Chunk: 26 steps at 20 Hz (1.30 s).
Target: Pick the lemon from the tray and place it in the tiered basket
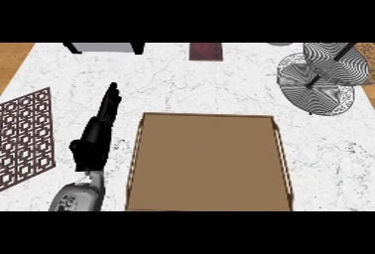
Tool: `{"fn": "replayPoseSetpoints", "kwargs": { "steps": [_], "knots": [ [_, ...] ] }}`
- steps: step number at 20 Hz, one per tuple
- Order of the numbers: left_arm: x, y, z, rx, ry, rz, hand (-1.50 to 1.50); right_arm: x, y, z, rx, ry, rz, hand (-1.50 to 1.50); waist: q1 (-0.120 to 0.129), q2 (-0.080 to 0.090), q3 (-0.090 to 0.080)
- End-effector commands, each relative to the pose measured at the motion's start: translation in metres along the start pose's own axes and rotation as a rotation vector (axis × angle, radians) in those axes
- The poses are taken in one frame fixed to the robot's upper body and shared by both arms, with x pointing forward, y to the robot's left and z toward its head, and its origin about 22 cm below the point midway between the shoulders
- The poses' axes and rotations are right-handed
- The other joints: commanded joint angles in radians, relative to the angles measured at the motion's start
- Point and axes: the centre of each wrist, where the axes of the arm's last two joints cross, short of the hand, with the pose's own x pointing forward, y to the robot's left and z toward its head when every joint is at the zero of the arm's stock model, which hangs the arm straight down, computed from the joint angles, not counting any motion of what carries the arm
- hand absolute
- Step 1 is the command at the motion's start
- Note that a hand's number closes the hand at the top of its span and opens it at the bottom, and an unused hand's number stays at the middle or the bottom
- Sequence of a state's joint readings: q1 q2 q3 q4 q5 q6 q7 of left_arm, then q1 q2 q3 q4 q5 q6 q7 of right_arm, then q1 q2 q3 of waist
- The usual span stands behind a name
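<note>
We see our left hand (96, 136) at the left of the view, just left of the tray (138, 149) and apart from its rim. Its grey forearm (75, 197) comes in from the near edge, and the hand stretches toward the far side, leaning a little to the right. The fingers (111, 99) lie straight and close together in a narrow line, pointing far, and they hold nothing. We cannot tell whether the hand touches the counter (205, 84) beneath it.

The tray is a brown rectangle with a raised rim, near and central on the white marbled counter. We cannot make out the lemon in the tray or anywhere else in this view. The tiered basket (322, 79) stands at the far right, well apart from the tray. Its two round tiers are patterned in black and white stripes, the upper one farther and more to the right than the lower.

A dark latticed mat (26, 139) lies at the left edge, near the hand. Along the far edge sit a dark red object (206, 51) and a grey box (106, 47).
</note>
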State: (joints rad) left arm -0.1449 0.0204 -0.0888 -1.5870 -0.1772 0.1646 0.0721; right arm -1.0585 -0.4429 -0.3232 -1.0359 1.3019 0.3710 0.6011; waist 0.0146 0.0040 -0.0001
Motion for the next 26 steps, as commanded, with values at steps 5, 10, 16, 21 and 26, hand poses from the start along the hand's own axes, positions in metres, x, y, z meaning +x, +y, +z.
{"fn": "replayPoseSetpoints", "kwargs": {
  "steps": [5, 10, 16, 21, 26],
  "knots": [
    [-0.004, 0.006, -0.002, -0.007, 0.011, 0.001, 0.0, -0.033, 0.028, -0.027, 0.091, 0.149, -0.286, -1.5, 0.001, 0.002, 0.001],
    [-0.002, -0.002, 0.0, 0.017, 0.006, -0.004, 0.0, -0.043, 0.03, -0.03, 0.083, 0.103, -0.442, -1.5, -0.007, -0.003, 0.0],
    [0.0, -0.009, -0.004, 0.016, -0.004, 0.018, 0.0, -0.065, 0.007, -0.033, -0.109, 0.198, -0.682, -1.5, -0.015, -0.003, 0.0],
    [-0.031, 0.01, 0.01, 0.028, 0.01, 0.0, 0.0, -0.127, -0.016, -0.035, -0.159, 0.371, -0.756, -1.5, -0.028, -0.006, -0.001],
    [-0.008, 0.017, -0.004, 0.049, 0.021, -0.022, 0.0, -0.207, -0.01, -0.01, -0.199, 0.406, -0.893, -1.5, -0.052, -0.014, 0.001]
  ]
}}
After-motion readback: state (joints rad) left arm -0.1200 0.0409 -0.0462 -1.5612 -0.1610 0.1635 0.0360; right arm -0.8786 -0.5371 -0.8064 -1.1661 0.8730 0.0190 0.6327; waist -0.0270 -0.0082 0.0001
